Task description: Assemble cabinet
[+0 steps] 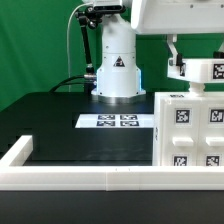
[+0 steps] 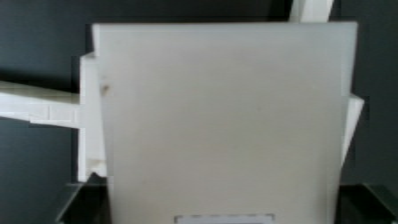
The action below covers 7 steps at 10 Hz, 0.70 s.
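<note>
Item: white block (image 1: 203,70), tagged, directly above the cabinet body (image 1: 190,140). Claw (image 2: 219,203): we record it clamped across this block, jaws set wide. Cut off: the body runs past the exterior view's right edge, and the fingertips are dark blurs in the wrist view. Writing: square tags only. A small label (image 2: 222,217) on the block is too blurred for us to read.

The cabinet body (image 1: 190,135) stands at the exterior view's right, beside the marker board (image 1: 115,121).
</note>
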Available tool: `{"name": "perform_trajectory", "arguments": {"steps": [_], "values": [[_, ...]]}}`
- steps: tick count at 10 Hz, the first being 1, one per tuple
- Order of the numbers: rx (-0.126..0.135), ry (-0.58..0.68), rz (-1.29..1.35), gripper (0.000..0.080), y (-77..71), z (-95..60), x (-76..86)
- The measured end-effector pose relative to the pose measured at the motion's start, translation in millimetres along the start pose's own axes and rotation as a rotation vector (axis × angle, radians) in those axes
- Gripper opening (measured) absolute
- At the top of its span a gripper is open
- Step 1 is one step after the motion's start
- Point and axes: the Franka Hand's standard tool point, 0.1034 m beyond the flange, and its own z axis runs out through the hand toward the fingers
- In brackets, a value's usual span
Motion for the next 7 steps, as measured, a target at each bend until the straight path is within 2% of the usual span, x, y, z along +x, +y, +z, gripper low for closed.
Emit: {"name": "perform_trajectory", "arguments": {"steps": [3, 4, 7], "values": [[0.007, -0.008, 0.102, 0.056, -0.8, 0.3, -4.4], [0.022, -0.02, 0.118, 0.056, -2.9, 0.4, -6.1], [0.024, -0.025, 0.121, 0.056, -3.2, 3.0, -7.0]]}}
